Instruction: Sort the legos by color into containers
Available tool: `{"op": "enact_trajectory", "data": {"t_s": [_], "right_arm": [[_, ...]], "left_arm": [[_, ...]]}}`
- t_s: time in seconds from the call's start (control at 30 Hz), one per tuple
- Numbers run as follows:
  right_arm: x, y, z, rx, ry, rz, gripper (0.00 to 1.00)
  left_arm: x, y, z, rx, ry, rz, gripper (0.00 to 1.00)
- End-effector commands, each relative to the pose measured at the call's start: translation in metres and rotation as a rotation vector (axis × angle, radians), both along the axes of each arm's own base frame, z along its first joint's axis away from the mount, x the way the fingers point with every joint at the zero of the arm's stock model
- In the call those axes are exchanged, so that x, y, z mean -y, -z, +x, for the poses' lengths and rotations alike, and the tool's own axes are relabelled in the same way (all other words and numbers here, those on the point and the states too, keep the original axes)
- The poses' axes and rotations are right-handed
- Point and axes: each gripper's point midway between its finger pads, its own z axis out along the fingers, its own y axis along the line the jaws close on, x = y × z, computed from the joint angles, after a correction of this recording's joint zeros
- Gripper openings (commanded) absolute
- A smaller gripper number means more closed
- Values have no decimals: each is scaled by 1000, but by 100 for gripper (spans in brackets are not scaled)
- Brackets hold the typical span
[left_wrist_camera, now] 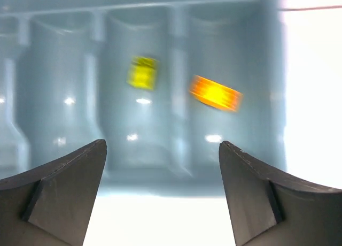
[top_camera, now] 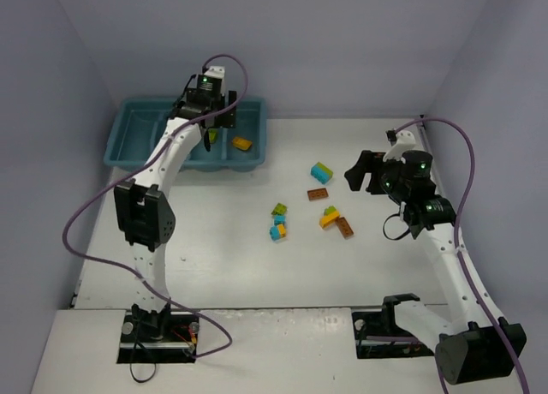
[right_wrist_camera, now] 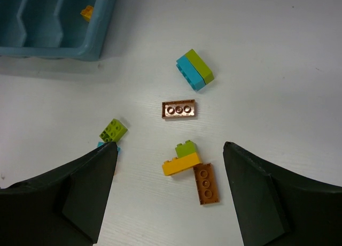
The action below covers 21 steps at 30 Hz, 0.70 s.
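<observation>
The right gripper [right_wrist_camera: 170, 147] fills the foreground of its own wrist view, its dark fingers [right_wrist_camera: 80, 192] spread wide with nothing between them. It hangs above the loose legos.

Just beyond the fingertips lies a brown flat brick [right_wrist_camera: 179, 109], apart from its neighbours. I judge it the best pick. Come straight down, straddle its short width, and close only once both pads are below its top edge. The cyan-and-lime pair [right_wrist_camera: 195, 69] is riskier, and so is the yellow brick [right_wrist_camera: 181, 164] with a lime piece on top and a second brown brick [right_wrist_camera: 206, 183] touching it. They mix colours and would drag one another.

The tray [top_camera: 116, 146] sits well apart, at the far left of the table [top_camera: 385, 274]. The left gripper [left_wrist_camera: 161, 150] hovers over it, fingers apart and empty.

The left wrist view shows the dividers closest up. A blurred lime brick [left_wrist_camera: 142, 72] is in one compartment and an orange brick [left_wrist_camera: 215, 93] in the one beside it. The overhead view alone shows both arms together, and the right wrist view alone resolves studs and stacking.
</observation>
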Motion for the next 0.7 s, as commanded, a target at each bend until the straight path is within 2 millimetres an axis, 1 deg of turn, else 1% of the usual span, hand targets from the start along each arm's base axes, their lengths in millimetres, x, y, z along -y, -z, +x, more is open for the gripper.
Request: {"op": "enact_trajectory", "data": {"t_s": [0.0, 0.03, 0.07, 0.1, 0.13, 0.17, 0.2, 0.23, 0.27, 0.33, 0.37, 0.4, 0.43, 0.47, 0.53, 0.57, 0.67], "right_arm": [[6, -19, 16, 53, 55, 12, 77], [9, -17, 17, 47, 79, 10, 77], [10, -14, 18, 35, 94, 19, 77], [11, -12, 19, 29, 105, 23, 78], [14, -10, 19, 23, 124, 24, 78], [14, -6, 18, 12, 132, 32, 78], [14, -4, 17, 6, 139, 36, 78], [14, -2, 17, 0, 144, 38, 78], [15, -1, 16, -3, 148, 42, 78], [14, 1, 13, -6, 153, 53, 78], [14, 2, 12, -8, 155, 57, 78], [15, 1, 10, -5, 155, 59, 78], [15, 6, 8, -15, 157, 60, 78], [15, 7, 8, -16, 157, 59, 78], [13, 9, 5, -23, 152, 69, 78], [13, 10, 5, -24, 151, 74, 79], [10, 11, 0, -28, 140, 92, 79]], "left_arm": [[57, -34, -76, -34, 34, -67, 80], [64, -26, -92, -73, 40, -63, 80], [73, -27, -106, -85, 22, -105, 80], [81, -9, -121, -139, 26, -104, 80], [99, -1, -139, -176, 54, -103, 85], [108, 7, -148, -206, 31, -135, 86], [118, 20, -159, -249, 49, -137, 87], [132, 28, -172, -277, 75, -121, 87], [141, 40, -178, -310, 66, -120, 87], [156, 53, -189, -347, 88, -117, 87], [168, 62, -196, -365, 83, -121, 87], [173, 69, -200, -380, 83, -117, 87], [176, 75, -203, -389, 80, -111, 87], [182, 87, -208, -406, 71, -100, 87], [184, 99, -213, -439, 41, -91, 87], [185, 109, -216, -456, 32, -80, 87], [189, 122, -221, -499, 8, -96, 79]]}}
